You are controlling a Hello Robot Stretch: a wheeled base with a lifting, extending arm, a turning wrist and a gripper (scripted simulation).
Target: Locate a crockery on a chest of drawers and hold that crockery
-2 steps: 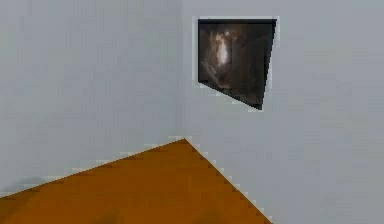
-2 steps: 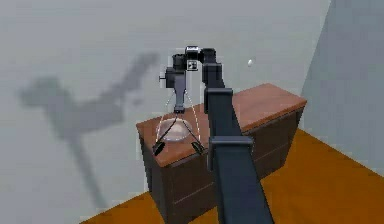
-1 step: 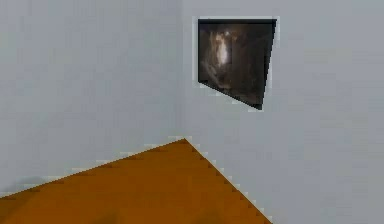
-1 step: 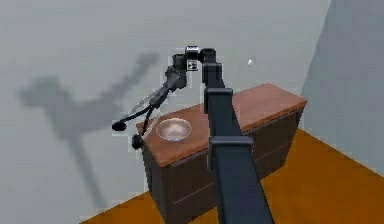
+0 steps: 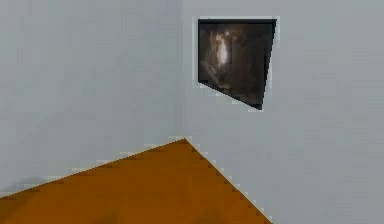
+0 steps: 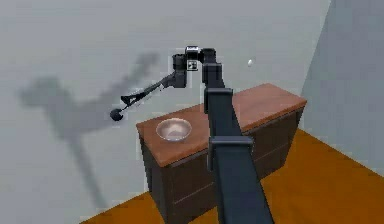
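Though bowl [image 6: 175, 129] sits near, end effector [image 6: 122, 104] holds nothing.

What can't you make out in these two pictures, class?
1. Forward view: the framed picture is too dark to tell its subject.
2. Arm side view: the arm hides the middle of the chest of drawers.
3. Arm side view: the white speck is too small to name.

This is a room in a home. Plain grey walls [image 5: 90, 70] meet in a corner above an orange-brown floor [image 5: 160, 190], and a dark framed picture [image 5: 236, 60] hangs on one wall. Near the hand [image 6: 121, 108], lower down, a brown wooden chest of drawers [image 6: 178, 178] stands against the wall with a small greyish bowl [image 6: 175, 129] on its top.
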